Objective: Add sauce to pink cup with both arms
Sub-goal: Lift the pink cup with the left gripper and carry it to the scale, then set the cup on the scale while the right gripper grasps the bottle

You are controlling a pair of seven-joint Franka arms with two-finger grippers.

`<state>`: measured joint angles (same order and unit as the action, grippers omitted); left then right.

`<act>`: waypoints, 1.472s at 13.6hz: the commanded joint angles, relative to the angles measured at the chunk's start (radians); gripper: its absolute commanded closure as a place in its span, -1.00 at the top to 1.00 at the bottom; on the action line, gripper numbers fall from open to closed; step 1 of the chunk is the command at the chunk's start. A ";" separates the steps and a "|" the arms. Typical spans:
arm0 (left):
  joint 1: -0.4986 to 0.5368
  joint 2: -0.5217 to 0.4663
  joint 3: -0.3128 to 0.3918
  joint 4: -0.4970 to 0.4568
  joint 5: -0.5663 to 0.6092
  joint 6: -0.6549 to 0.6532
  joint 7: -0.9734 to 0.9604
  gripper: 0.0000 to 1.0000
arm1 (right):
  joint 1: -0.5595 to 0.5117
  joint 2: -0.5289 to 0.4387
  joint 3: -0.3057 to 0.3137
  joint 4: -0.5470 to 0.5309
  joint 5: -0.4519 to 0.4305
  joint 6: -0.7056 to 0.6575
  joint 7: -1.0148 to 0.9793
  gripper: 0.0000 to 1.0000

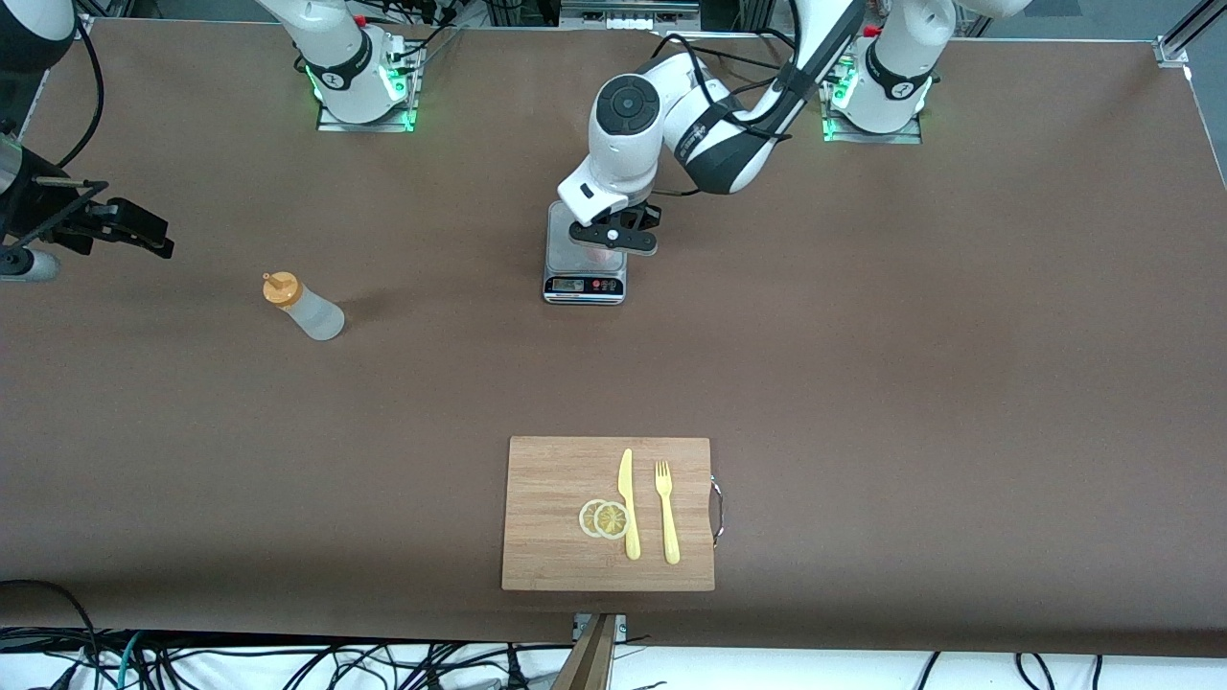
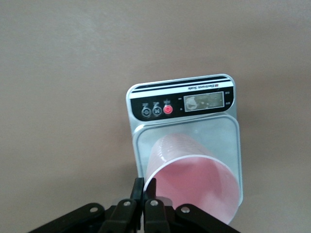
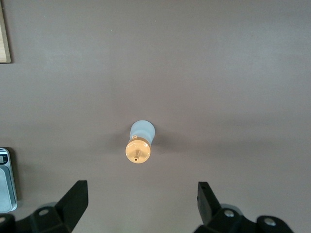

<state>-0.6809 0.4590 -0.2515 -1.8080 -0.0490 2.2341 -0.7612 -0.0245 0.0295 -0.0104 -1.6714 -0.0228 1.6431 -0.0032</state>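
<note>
The pink cup [image 2: 194,179] is held just above the grey platform of a small kitchen scale [image 2: 184,99] at mid-table, near the arms' bases. My left gripper [image 2: 145,187] is shut on the cup's rim, one finger inside and one outside. From the front, the left gripper [image 1: 613,240] hides most of the cup [image 1: 602,256]. The sauce bottle [image 1: 303,307] stands upright on the table toward the right arm's end, its orange cap [image 3: 138,150] facing up. My right gripper [image 3: 141,194] hangs open over the table beside the bottle, apart from it, with nothing between its fingers.
A wooden cutting board [image 1: 556,546] lies near the front camera's edge of the table, carrying a yellow knife [image 1: 629,503], a yellow fork [image 1: 666,513] and two lemon slices [image 1: 604,518]. The scale [image 1: 585,283] has its display facing the front camera.
</note>
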 commanded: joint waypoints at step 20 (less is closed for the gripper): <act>0.006 -0.078 0.018 0.047 -0.117 -0.063 0.002 1.00 | -0.393 0.559 -0.080 -0.077 0.818 -0.172 -2.082 1.00</act>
<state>-0.6921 0.4609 -0.2436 -1.7571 -0.1367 2.2236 -0.7617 -0.4033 0.5066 -0.0811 -1.7544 0.7011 1.5020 -1.9105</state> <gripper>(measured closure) 0.286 0.000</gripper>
